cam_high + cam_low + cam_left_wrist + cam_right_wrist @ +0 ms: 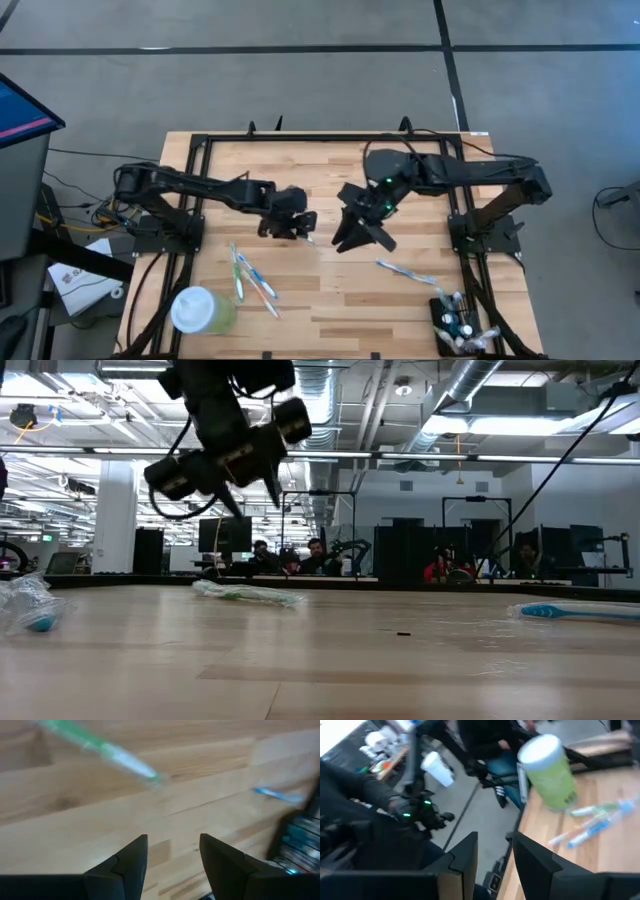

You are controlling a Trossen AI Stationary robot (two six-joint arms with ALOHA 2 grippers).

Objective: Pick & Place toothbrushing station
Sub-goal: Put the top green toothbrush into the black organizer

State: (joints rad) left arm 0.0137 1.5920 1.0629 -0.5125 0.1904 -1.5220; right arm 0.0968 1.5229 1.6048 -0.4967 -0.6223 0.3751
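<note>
Pale butcher-block table [330, 290] under exposed ducts; people sit at desks behind. Slotted black toothbrushing station [457, 322] stands at the front right corner. Wrapped toothbrushes [252, 278] lie beside a green cup [203, 310]. Left gripper [172, 862] and right gripper [495, 852] hover, narrowly parted, empty.

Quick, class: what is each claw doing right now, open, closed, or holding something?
Left claw: open, empty, above the table.
Right claw: open, holding nothing.
</note>
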